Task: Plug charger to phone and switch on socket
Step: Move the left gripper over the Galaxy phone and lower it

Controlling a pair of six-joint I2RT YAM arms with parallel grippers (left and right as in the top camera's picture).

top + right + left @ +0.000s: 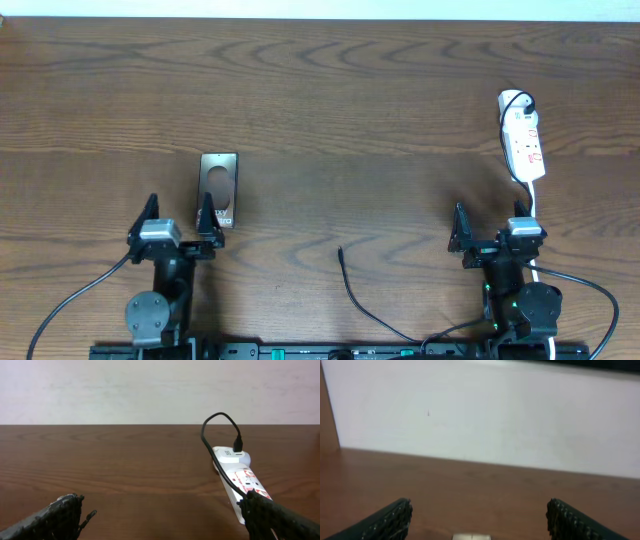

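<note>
Left fingers (390,520) and right fingers (50,520) stand spread; phone (218,190) shows overhead, not from right wrist.

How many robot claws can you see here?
2. The left gripper is open, on the left beside the phone. The right gripper is open, on the right near the socket. None seems hidden.

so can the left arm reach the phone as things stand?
Likely yes: the phone lies flat right by the open left fingers, a bit to their right, with nothing on it or between.
</note>
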